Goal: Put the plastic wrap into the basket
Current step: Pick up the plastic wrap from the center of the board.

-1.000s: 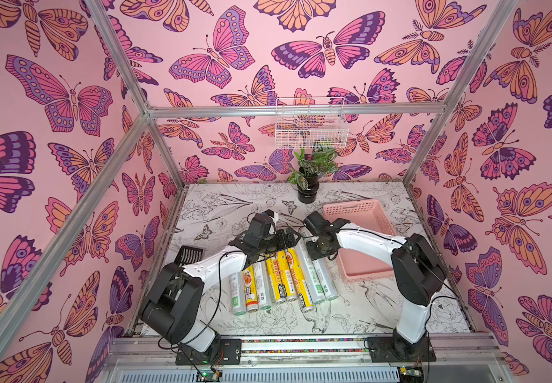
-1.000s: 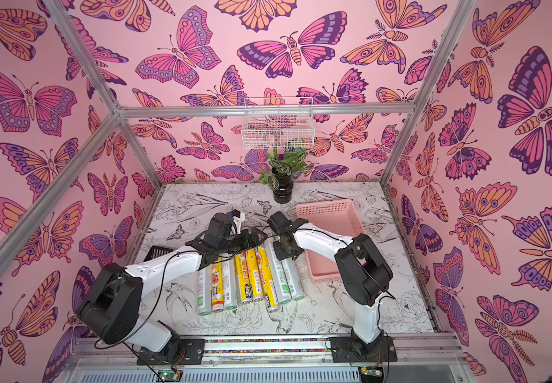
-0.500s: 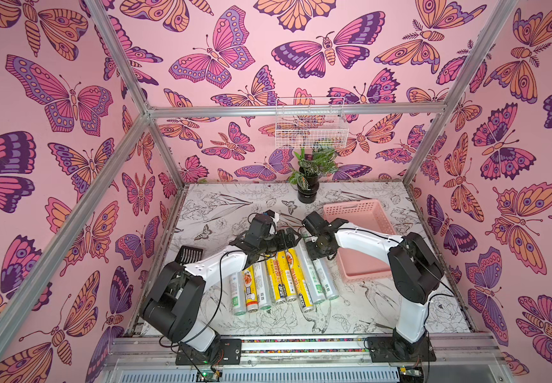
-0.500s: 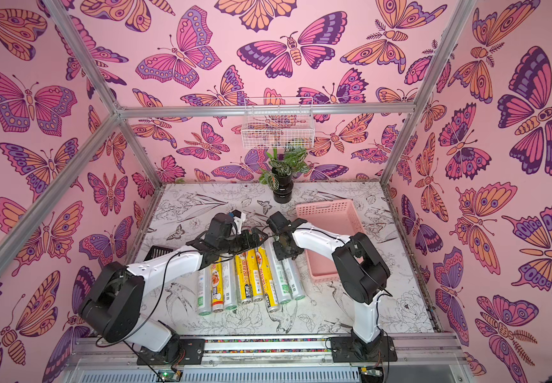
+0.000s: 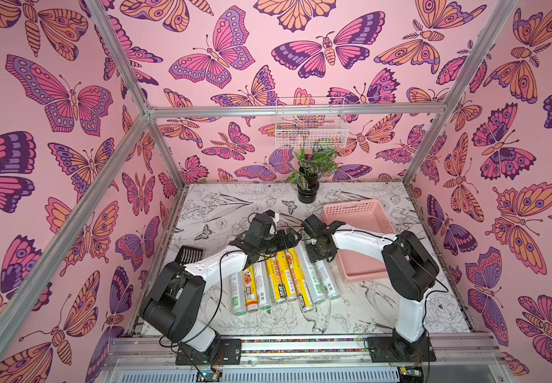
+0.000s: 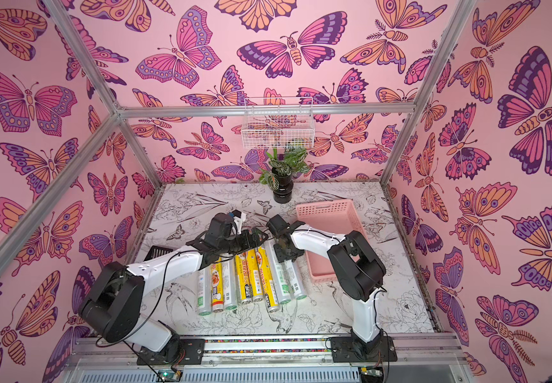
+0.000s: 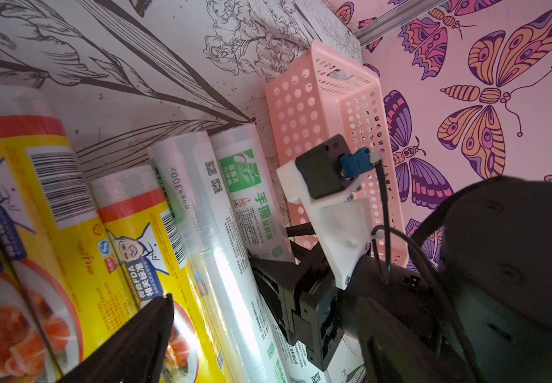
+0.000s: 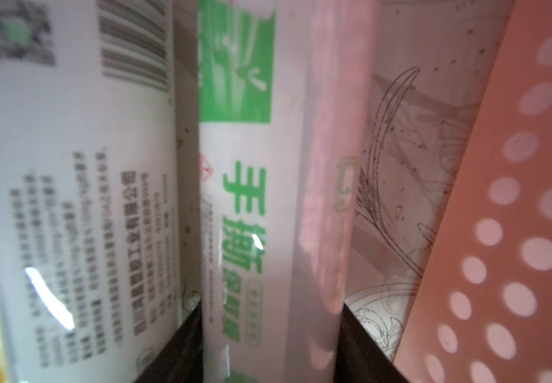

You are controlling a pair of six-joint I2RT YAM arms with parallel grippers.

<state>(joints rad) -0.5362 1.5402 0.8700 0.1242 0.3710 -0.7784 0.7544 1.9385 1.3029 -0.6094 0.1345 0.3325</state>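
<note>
Several plastic wrap rolls (image 5: 284,282) lie side by side on the table, some yellow, some silvery-clear with green print. My right gripper (image 5: 319,260) points down over the rightmost silvery roll (image 8: 251,199), its two fingers close on either side of it; the roll rests on the table beside the basket. The pink perforated basket (image 5: 364,262) stands to the right of the row with nothing in it. My left gripper (image 5: 292,237) hovers wide open over the far ends of the yellow rolls (image 7: 69,205), holding nothing. In the left wrist view one finger (image 7: 135,338) shows above a yellow roll.
A black slotted scoop (image 5: 188,253) lies at the table's left edge. A potted plant (image 5: 309,185) stands at the back, under a white wire basket (image 5: 311,122) on the wall. The two grippers are close together above the rolls' far ends.
The right gripper's jaws have closed on the rightmost roll. Both arms have hardly shifted, and the rolls lie where they were.
</note>
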